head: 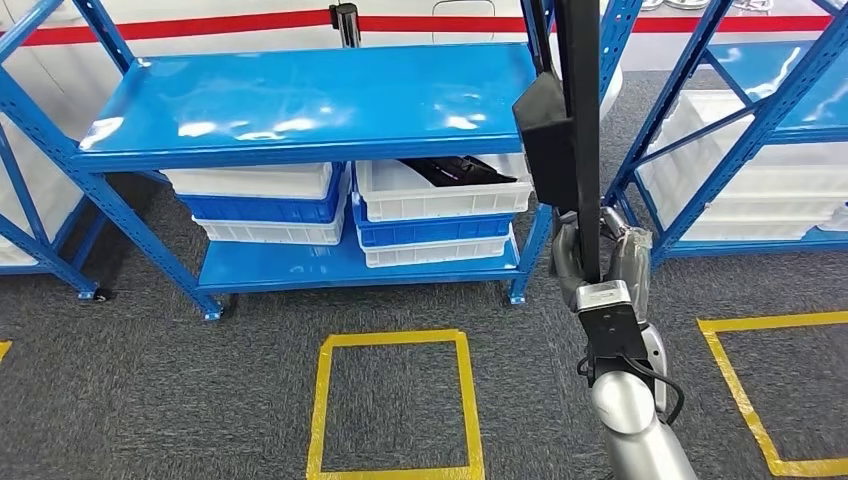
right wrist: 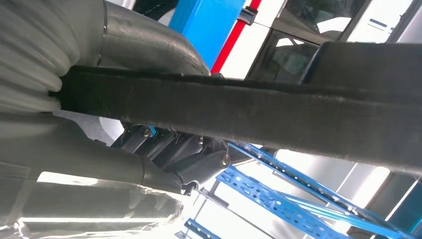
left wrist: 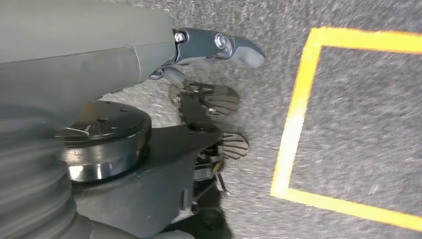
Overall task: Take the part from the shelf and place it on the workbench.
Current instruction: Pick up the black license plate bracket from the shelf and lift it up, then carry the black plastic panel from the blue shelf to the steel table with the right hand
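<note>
The right hand (head: 598,262) is gripping the part (head: 578,150), a long black bar with a boxy block partway up, and is holding it upright so its long axis is running straight up from the fist and out past the top of the head view. In the right wrist view the part (right wrist: 259,112) is lying clamped across the hand (right wrist: 164,159), with the blue shelf (head: 310,100) standing just beyond it. The left hand (left wrist: 209,99) is hanging over the carpet with fingers loosely apart and nothing in them, so the right is the one carrying; no worktop is showing ahead, so I'd say a turn away from the shelf is what's needed.
</note>
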Robot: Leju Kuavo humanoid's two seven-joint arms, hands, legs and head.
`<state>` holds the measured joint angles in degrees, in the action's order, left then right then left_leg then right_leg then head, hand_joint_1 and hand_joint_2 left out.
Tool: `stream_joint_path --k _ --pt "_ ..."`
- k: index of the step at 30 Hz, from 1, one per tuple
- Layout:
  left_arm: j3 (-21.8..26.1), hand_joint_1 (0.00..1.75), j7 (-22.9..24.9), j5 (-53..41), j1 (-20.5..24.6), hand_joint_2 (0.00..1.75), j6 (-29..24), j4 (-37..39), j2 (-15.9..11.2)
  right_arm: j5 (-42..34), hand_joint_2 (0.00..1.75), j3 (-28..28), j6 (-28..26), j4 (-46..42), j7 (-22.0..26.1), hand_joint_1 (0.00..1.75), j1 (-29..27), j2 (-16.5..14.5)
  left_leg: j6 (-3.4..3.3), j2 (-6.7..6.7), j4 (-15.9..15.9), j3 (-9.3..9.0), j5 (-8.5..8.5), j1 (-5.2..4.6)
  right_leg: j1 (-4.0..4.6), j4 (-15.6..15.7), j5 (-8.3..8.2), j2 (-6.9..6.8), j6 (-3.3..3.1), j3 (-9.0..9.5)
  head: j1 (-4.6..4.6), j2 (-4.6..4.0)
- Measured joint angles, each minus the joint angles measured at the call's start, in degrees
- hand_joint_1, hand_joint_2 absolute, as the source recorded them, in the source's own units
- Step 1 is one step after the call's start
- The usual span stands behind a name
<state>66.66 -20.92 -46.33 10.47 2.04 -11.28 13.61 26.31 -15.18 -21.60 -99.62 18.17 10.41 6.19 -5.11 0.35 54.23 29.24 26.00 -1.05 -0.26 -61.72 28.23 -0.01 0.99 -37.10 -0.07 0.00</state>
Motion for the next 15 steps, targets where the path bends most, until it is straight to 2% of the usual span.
stream_joint_path --k 1,2,3,4,5,6,7,8,9,10,12,13,14,15 --pt "0.0 0.00 -0.1 0.0 0.0 1.75 -0.1 0.0 0.0 0.1 1.75 0.0 0.0 0.1 0.1 1.75 -0.2 0.0 -0.03 0.02 0.0 0.95 -0.70 0.03 -0.13 -3.6 2.61 0.01 -0.19 -1.11 0.12 0.00" --pt "0.0 0.00 -0.1 0.0 0.0 1.75 -0.1 0.0 0.0 0.2 1.75 0.0 0.0 0.1 0.1 1.75 -0.5 0.0 0.10 0.10 0.0 1.85 -1.41 0.05 -0.35 -7.3 4.45 0.01 -0.05 -1.90 0.27 0.00" --pt "0.0 0.00 -0.2 0.0 0.0 1.75 -0.1 0.0 0.1 0.2 1.75 -0.1 0.0 0.2 0.1 1.75 -0.8 -0.1 0.29 0.17 0.1 2.79 -2.12 0.07 -0.56 -10.3 5.13 0.01 0.45 -2.20 0.34 0.00" --pt "0.0 0.00 -0.2 0.0 0.0 1.75 -0.2 0.0 0.1 0.3 1.75 -0.1 0.0 0.3 0.2 1.75 -1.0 -0.1 0.49 0.24 0.2 3.77 -2.82 0.13 -0.79 -11.7 4.60 0.00 1.24 -1.77 0.41 0.00" --pt "0.0 0.00 -0.3 0.0 0.0 1.75 -0.1 0.0 0.1 0.3 1.75 -0.1 0.0 0.4 0.3 1.75 -1.1 -0.2 0.76 0.31 0.3 4.72 -3.48 0.23 -1.06 -11.0 3.23 -0.02 2.13 -0.39 0.49 0.00" --pt "0.0 0.00 -0.4 0.0 0.1 1.75 -0.1 0.0 0.1 0.3 1.75 -0.2 0.0 0.4 0.3 1.75 -1.2 -0.3 1.13 0.35 0.6 5.65 -4.07 0.34 -1.39 -8.3 1.83 -0.04 2.93 2.02 0.49 0.00" --pt "0.0 0.00 -0.5 0.1 0.1 1.75 -0.1 0.0 0.1 0.3 1.75 -0.2 0.0 0.5 0.5 1.75 -1.1 -0.4 1.51 0.36 1.1 6.57 -4.53 0.33 -1.61 -4.1 1.17 -0.05 3.43 5.31 0.58 0.00" --pt "0.0 0.00 -0.6 0.3 0.1 1.75 0.0 0.0 0.1 0.3 1.75 -0.2 0.0 0.5 0.6 1.75 -1.0 -0.5 1.90 0.35 1.7 7.37 -4.95 0.28 -1.63 0.2 1.40 0.02 3.36 8.17 0.62 0.00" --pt "0.0 0.00 -0.7 0.5 0.1 1.75 -0.1 0.0 0.1 0.3 1.75 -0.3 0.0 0.5 0.7 1.75 -1.0 -0.7 2.23 0.33 2.2 8.00 -5.40 0.16 -1.60 3.5 2.02 0.06 3.04 10.09 0.66 0.00" --pt "0.1 0.00 -0.8 0.6 0.1 1.75 -0.1 0.0 0.1 0.3 1.75 -0.3 0.0 0.6 0.8 1.75 -0.9 -0.8 2.42 0.29 2.5 8.48 -5.83 0.06 -1.44 5.2 2.64 0.12 2.55 10.98 0.68 0.00" --pt "0.2 0.00 -0.9 0.8 0.0 1.75 -0.3 0.0 0.0 0.3 1.75 -0.3 0.1 0.9 0.9 1.75 -0.8 -1.0 2.77 0.17 2.8 9.13 -6.44 0.25 -1.61 5.3 2.48 0.00 1.44 10.07 0.60 0.00" --pt "0.3 0.00 -0.9 0.8 0.0 1.75 -0.3 0.0 0.0 0.3 1.75 -0.3 0.2 1.0 1.0 1.75 -0.8 -1.2 3.04 0.08 3.4 9.55 -5.56 0.46 -1.75 5.1 2.03 -0.11 0.73 9.72 0.55 0.00" --pt "0.3 0.00 -0.9 0.8 -0.1 1.75 -0.3 0.0 0.0 0.3 1.75 -0.3 0.2 1.1 1.0 1.75 -0.8 -1.4 3.45 -0.03 4.9 10.14 -3.48 0.67 -1.91 5.1 1.45 -0.22 0.01 9.21 0.45 0.00" --pt "0.3 0.00 -0.9 0.8 -0.2 1.75 -0.3 0.0 0.0 0.3 1.75 -0.3 0.2 1.2 1.0 1.75 -0.8 -1.6 3.88 -0.14 7.4 10.89 -0.51 0.91 -1.94 5.0 0.79 -0.29 -0.59 8.66 0.35 0.00"
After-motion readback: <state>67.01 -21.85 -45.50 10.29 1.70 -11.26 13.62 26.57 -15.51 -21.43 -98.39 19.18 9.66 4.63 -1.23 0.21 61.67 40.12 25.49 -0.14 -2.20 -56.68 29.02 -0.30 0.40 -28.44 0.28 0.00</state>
